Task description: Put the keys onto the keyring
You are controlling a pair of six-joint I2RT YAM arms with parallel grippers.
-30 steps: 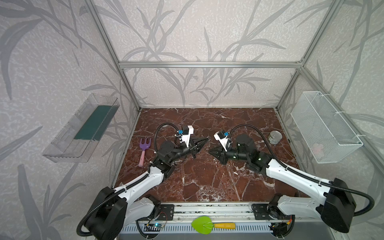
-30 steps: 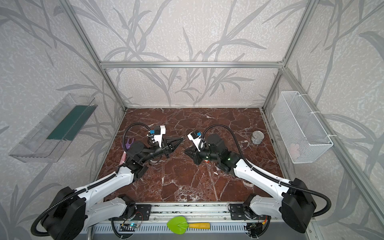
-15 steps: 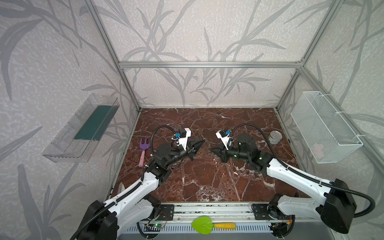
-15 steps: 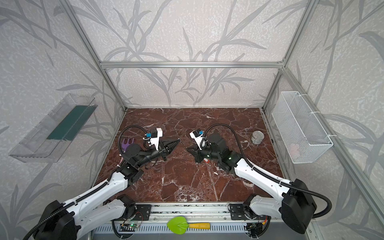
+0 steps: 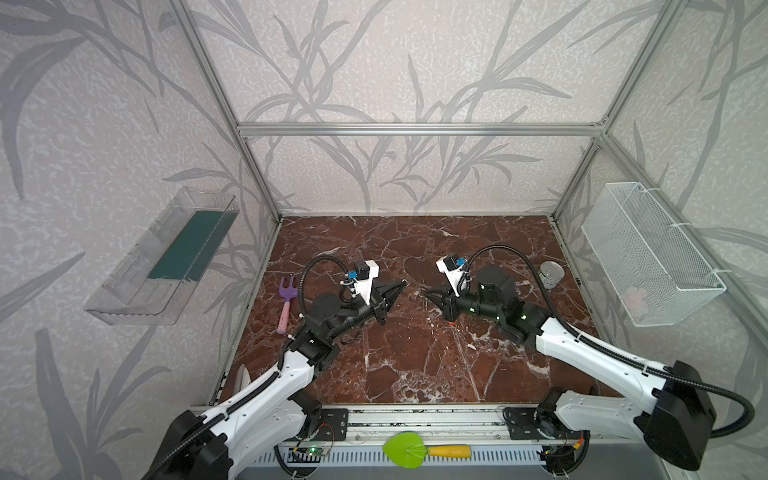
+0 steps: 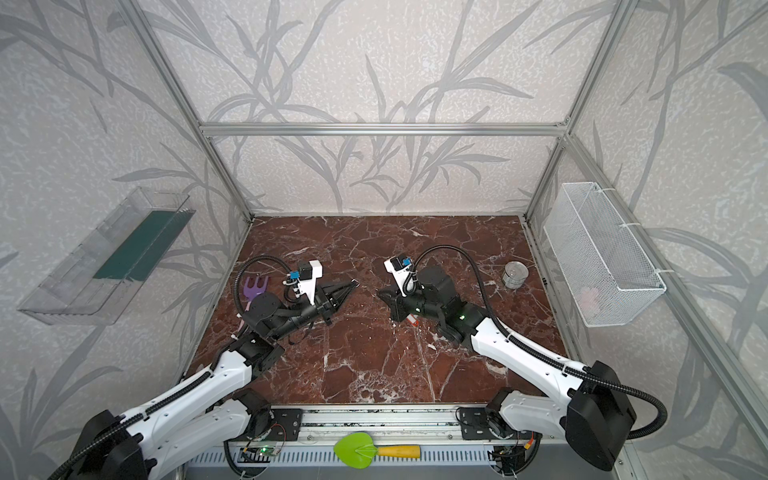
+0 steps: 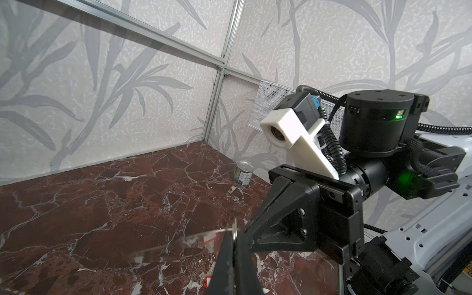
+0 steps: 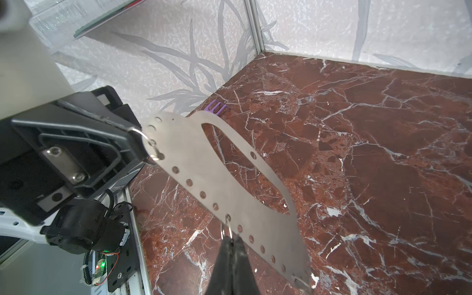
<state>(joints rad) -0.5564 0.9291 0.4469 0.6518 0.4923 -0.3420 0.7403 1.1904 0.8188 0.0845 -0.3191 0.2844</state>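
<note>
In the right wrist view the keyring (image 8: pixel 229 168), a flat grey plate with an oval opening and a row of holes, hangs above the floor between both grippers. My right gripper (image 8: pixel 232 241) is shut on a small wire ring (image 8: pixel 227 227) threaded through one hole. My left gripper (image 8: pixel 134 143) is shut on another small ring (image 8: pixel 150 148) near the plate's end. In both top views the tips of the left gripper (image 5: pixel 403 284) and the right gripper (image 5: pixel 428 293) face each other at mid-floor; the plate hardly shows there. The keys (image 6: pixel 412 320), with a red tag, lie on the floor under the right gripper.
A purple toy fork (image 5: pixel 286 297) lies near the left wall and a small tin can (image 5: pixel 552 274) stands at the right. A wire basket (image 5: pixel 648 253) hangs on the right wall and a clear tray (image 5: pixel 166 257) on the left wall. A green spatula (image 5: pixel 407 451) rests on the front rail.
The two gripper tips have drawn slightly apart, and the left arm has pulled back towards the left. Both grippers stay closed on their rings.
</note>
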